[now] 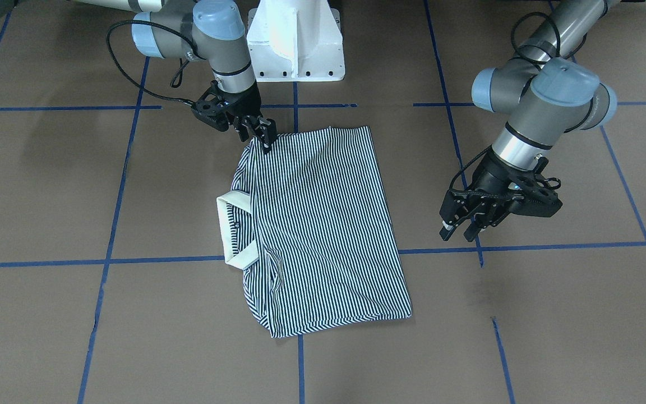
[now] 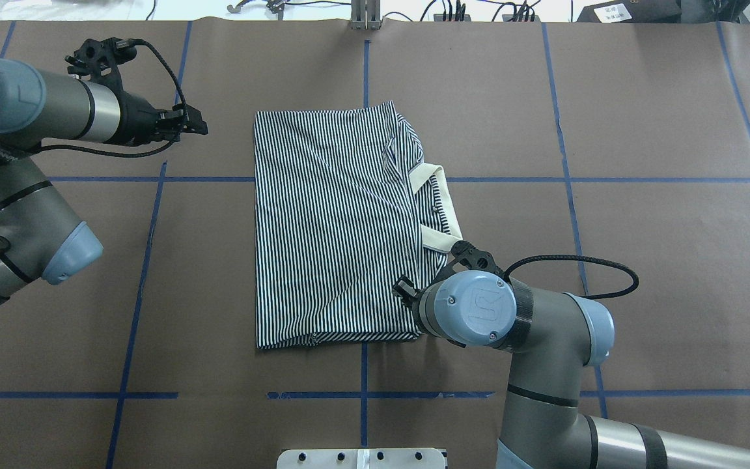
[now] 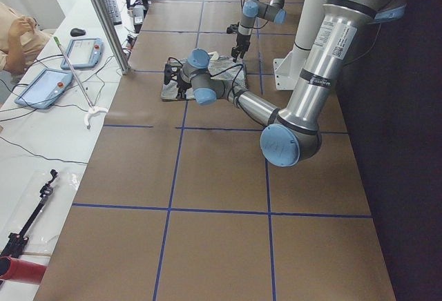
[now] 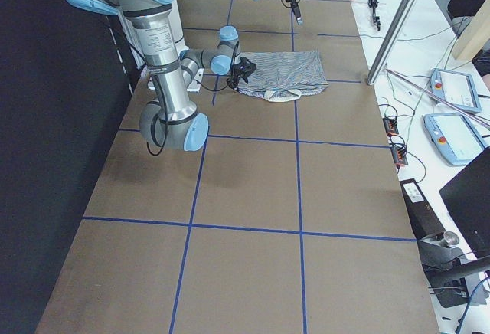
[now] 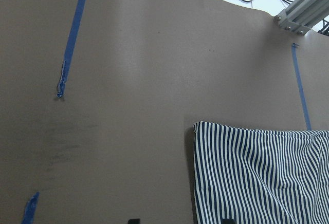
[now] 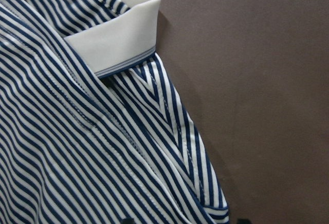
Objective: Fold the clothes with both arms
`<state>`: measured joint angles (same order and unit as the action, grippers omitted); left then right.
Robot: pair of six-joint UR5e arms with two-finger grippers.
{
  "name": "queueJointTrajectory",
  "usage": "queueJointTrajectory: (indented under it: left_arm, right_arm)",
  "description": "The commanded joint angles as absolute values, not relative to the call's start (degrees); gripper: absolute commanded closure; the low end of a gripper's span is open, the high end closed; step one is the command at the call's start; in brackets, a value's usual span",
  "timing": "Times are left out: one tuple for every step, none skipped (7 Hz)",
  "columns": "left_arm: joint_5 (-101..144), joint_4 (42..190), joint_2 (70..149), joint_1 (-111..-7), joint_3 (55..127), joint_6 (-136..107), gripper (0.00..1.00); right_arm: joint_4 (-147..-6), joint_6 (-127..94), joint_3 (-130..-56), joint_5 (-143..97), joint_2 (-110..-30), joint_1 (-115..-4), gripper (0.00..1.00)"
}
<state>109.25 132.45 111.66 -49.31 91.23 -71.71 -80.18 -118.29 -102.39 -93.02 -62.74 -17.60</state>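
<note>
Striped polo shirt (image 1: 323,224) noted lying flat at the middle of the brown-paper-covered table (image 1: 525,336), across a crossing of the blue tape lines (image 1: 160,260). It is already gathered into an oblong, with no sleeve showing outside the outline. The cream collar (image 1: 230,230) is turned toward the robot's right and the hem toward its left. A few shallow diagonal wrinkles are seen across the panel, and the layered edges bulge a little at the shoulder end. The right gripper (image 1: 255,139) is lowered at the shoulder corner nearest the white pedestal (image 1: 295,39). In the right wrist view that corner is framed between two dark slivers of fingertip at the bottom edge, so the jaws are read as apart and not closed on cloth. Whether the tips touch the fabric cannot be told. The left gripper (image 1: 460,231) is held above bare paper beyond the hem, well apart from the shirt, with its jaws spread and nothing between them. Its wrist camera is aimed at the far hem corner. This placement is judged to be staging: one arm set at the collar end for a pinch, the other parked clear on the hem side to leave the cloth unobstructed until a matching corner is taken. A final fold across the length is judged to remain. The stacked layers at the shoulder are judged the risk, since only the top ply might be caught.
</note>
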Motion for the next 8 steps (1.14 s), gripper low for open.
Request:
queueJointTrajectory:
  left_arm:
    - [109.2, 132.5, 110.7, -49.3, 92.5, -71.7, 0.38]
    - [109.3, 132.5, 110.7, -49.3, 92.5, -71.7, 0.38]
    - [109.3, 132.5, 110.1, -49.3, 93.0, -71.6, 0.38]
    - [109.3, 132.5, 110.0, -49.3, 93.1, -71.7, 0.38]
    - [109.3, 132.5, 109.9, -49.3, 93.3, -71.7, 0.38]
    - [109.3, 132.5, 110.0, -49.3, 93.3, -71.7, 0.38]
    - [109.3, 132.5, 110.0, -49.3, 93.3, -71.7, 0.38]
    - [109.3, 132.5, 110.0, -49.3, 93.3, -71.7, 0.38]
  right_arm:
    - [-80.3, -118.3, -102.0, -93.0, -62.7, -18.1, 0.37]
    - [-80.3, -118.3, -101.7, -93.0, -62.8, -18.2, 0.40]
    - [-80.3, -118.3, -101.3, -93.0, -62.8, -18.1, 0.41]
    - [-80.4, -118.3, -101.3, -93.0, -62.8, -18.1, 0.42]
    - [-80.4, -118.3, -101.2, -93.0, -62.8, -18.1, 0.51]
    - [-80.3, -118.3, -101.2, -93.0, -62.8, -18.2, 0.83]
    - [-80.3, -117.9, -101.2, -93.1, -62.8, -18.1, 1.00]
    - [-80.3, -117.6, -101.3, -93.1, -62.8, -18.1, 1.00]
